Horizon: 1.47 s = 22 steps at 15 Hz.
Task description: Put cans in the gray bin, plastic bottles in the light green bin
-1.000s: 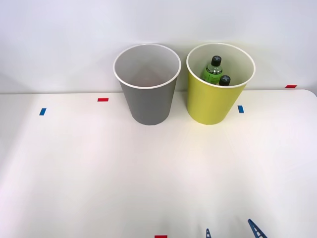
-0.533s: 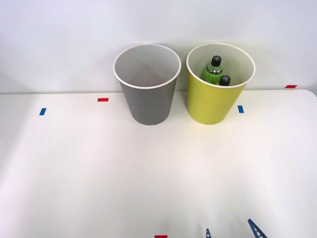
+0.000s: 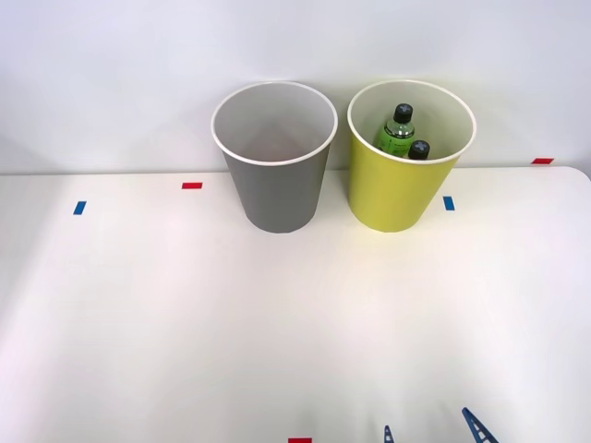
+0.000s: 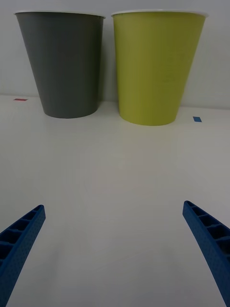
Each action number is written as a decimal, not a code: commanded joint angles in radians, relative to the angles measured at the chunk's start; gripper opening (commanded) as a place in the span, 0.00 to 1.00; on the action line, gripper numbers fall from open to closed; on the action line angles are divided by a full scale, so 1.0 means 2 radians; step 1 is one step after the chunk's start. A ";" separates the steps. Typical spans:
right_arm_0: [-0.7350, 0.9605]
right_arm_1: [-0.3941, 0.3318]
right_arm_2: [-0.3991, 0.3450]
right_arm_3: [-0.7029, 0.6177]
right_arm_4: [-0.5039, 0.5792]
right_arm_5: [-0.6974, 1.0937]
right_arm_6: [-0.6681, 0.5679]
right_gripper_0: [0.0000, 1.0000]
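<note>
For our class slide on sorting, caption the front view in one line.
Two plastic bottles stand in the light green bin beside the gray bin.

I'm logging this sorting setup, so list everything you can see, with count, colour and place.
gray bin: one, gray with white inside, back of table, left of the green bin
green bin: one, lime, back of table, beside the gray bin
bottles: two, green with black caps, inside the green bin
tape marks: five, three red and two blue, scattered on the table
table: one, white
claw: one, blue ribbed fingers, open, low over the table's near edge, facing both bins
</note>
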<state>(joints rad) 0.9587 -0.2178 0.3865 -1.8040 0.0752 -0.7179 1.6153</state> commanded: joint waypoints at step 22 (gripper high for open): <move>0.000 0.000 0.000 0.000 0.000 0.000 0.000 1.00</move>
<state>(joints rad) 0.9587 -0.2178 0.3866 -1.8040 0.0752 -0.7179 1.6153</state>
